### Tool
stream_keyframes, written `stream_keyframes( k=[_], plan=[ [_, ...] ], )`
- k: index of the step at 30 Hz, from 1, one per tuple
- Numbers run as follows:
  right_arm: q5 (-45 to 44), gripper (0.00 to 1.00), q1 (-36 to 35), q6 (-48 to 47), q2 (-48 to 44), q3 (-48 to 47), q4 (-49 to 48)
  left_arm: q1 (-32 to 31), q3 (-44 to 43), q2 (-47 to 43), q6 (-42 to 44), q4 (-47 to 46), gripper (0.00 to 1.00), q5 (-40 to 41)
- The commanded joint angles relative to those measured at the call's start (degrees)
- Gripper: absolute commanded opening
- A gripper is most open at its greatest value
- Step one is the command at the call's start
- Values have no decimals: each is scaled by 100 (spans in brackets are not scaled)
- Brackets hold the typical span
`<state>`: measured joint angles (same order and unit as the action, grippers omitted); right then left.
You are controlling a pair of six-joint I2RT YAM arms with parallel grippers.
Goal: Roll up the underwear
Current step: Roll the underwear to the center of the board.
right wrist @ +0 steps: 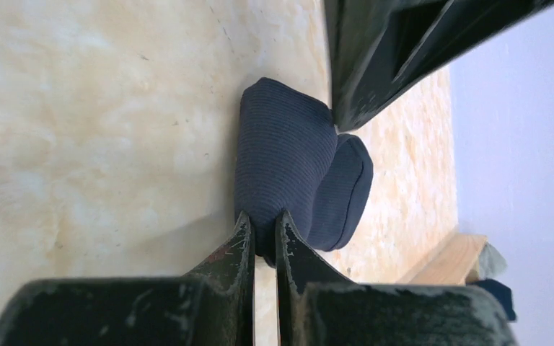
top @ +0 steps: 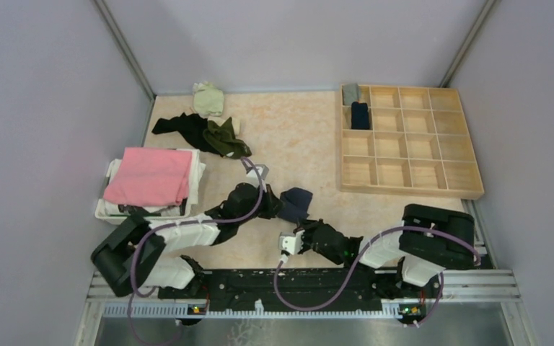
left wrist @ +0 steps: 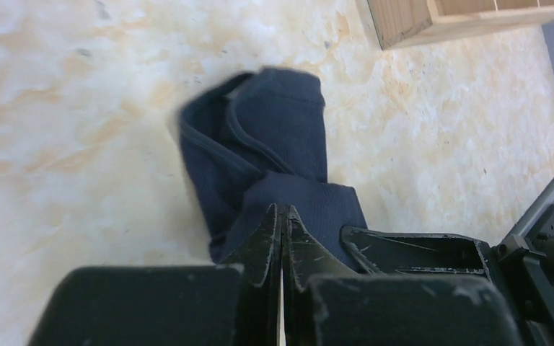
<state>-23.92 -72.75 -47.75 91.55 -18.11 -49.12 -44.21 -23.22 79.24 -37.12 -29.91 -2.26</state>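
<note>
A navy underwear (top: 297,202) lies bunched and part-rolled on the table in front of both arms. My right gripper (right wrist: 263,216) is shut on the near end of this underwear (right wrist: 281,151), with a fold of cloth pinched between its tips; in the top view the right gripper (top: 301,225) reaches it from the near side. My left gripper (left wrist: 282,209) is shut, jaws pressed together, its tips resting on the underwear (left wrist: 281,122) from the left. In the top view the left gripper (top: 273,202) sits at the cloth's left edge.
A wooden compartment tray (top: 410,140) at the back right holds a grey roll (top: 350,94) and a navy roll (top: 360,115). Dark (top: 187,128), olive (top: 225,138) and pale green (top: 208,99) garments lie at the back. A pink cloth (top: 149,175) tops a white basket (top: 108,209) on the left.
</note>
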Motion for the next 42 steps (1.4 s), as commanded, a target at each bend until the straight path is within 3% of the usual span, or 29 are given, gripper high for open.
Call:
stream_keyframes(
  k=[1, 6, 15, 24, 34, 42],
  plan=[
    [1081, 0, 50, 552, -661, 123, 428, 70, 7, -1092, 196, 1565, 0, 682],
    [2206, 0, 34, 1002, -1005, 37, 1051, 70, 173, -1993, 248, 2267, 0, 599],
    [3346, 0, 23, 1720, -1291, -68, 1832, 55, 858, -3212, 252, 2699, 0, -203],
    [4452, 0, 322, 2596, -1007, -564, 2321, 52, 987, -3073, 232, 2614, 0, -495],
    [5820, 0, 1167, 3876, -217, -1309, 2927, 52, 918, -3507, 202, 2940, 0, -84],
    [6458, 0, 1671, 5038, 186, -1290, 2543, 52, 863, -3758, 197, 3120, 0, 11]
  ],
)
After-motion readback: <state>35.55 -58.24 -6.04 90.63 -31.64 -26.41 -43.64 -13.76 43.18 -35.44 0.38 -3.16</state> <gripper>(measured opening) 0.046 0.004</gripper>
